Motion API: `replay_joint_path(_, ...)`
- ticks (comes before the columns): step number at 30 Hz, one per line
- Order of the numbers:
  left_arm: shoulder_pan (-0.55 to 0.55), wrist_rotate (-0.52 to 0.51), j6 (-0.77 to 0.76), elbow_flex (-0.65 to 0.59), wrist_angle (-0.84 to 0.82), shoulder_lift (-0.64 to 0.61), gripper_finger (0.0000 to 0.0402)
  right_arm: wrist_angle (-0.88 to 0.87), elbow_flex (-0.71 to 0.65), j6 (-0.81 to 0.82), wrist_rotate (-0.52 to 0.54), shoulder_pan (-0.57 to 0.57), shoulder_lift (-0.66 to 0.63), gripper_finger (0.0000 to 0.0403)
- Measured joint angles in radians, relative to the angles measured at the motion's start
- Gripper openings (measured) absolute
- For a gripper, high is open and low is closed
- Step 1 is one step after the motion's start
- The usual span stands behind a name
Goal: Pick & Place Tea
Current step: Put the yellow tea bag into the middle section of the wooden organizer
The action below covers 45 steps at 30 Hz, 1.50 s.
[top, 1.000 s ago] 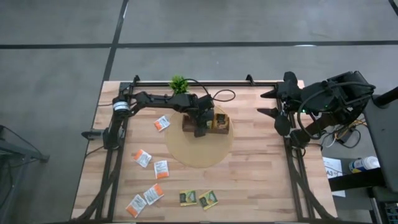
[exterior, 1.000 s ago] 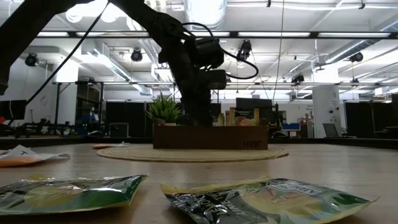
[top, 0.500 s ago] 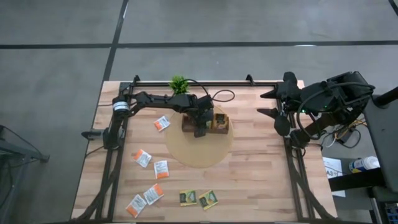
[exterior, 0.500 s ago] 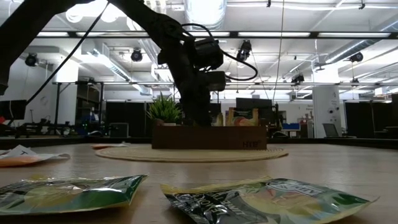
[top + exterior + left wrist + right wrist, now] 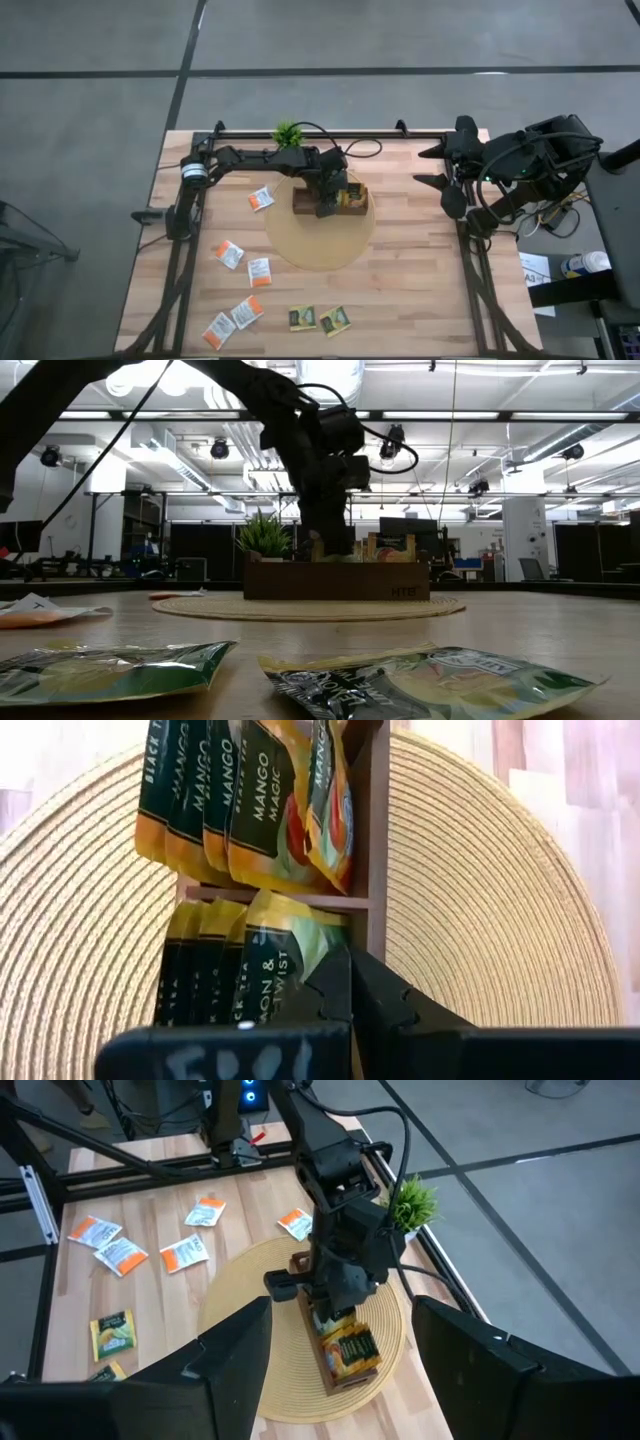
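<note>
Pale wood planks form the table [image 5: 420, 270], with a round woven mat [image 5: 320, 240] under the brown tray [image 5: 300, 203]. We see the left gripper [image 5: 323, 203] over the tray's dark green-and-yellow sachets [image 5: 262, 800], fingers together, gripping nothing visible. Loose white-and-orange sachets [image 5: 229, 253] lie well apart. Right gripper [image 5: 440, 165] waits open at the table's edge.

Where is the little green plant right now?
In the high view, the plant stands at the table's far edge, left of centre, just behind the left arm.
</note>
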Motion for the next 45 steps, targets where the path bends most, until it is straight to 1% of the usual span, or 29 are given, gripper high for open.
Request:
replay_joint_path(4, 0.0, 0.0, -0.002, 0.035, -0.047, 0.0, 0.0, 0.0, 0.0, -0.003, 0.0, 0.0, 0.0, 0.0237)
replay_joint_path(7, -0.002, 0.0, -0.019, 0.081, -0.112, -0.004, 0.0, 0.0, 0.0, -0.003, 0.0, 0.0, 0.0, 0.0237)
replay_joint_path(10, -0.007, 0.005, -0.048, 0.116, -0.17, -0.027, 0.0, 0.0, 0.0, -0.003, 0.0, 0.0, 0.0, 0.0237)
replay_joint_path(12, -0.014, 0.015, -0.071, 0.122, -0.169, -0.053, 0.0, 0.0, 0.0, -0.003, 0.0, 0.0, 0.0, 0.0237)
replay_joint_path(22, -0.074, 0.017, -0.162, 0.077, -0.166, -0.183, 0.0, 0.0, -0.018, 0.0, -0.001, 0.0, 0.0, 0.0237)
replay_joint_path(34, -0.197, 0.005, -0.283, 0.058, -0.172, -0.337, 0.0, 0.015, -0.107, 0.013, -0.005, 0.0, 0.0, 0.0237)
replay_joint_path(38, -0.257, -0.033, -0.35, 0.004, -0.171, -0.41, 0.0, 0.051, -0.139, 0.013, -0.009, 0.002, 0.0, 0.0237)
replay_joint_path(45, -0.382, -0.174, -0.457, -0.094, -0.144, -0.536, 0.0, 0.134, -0.201, 0.012, -0.01, 0.002, 0.0, 0.0237)
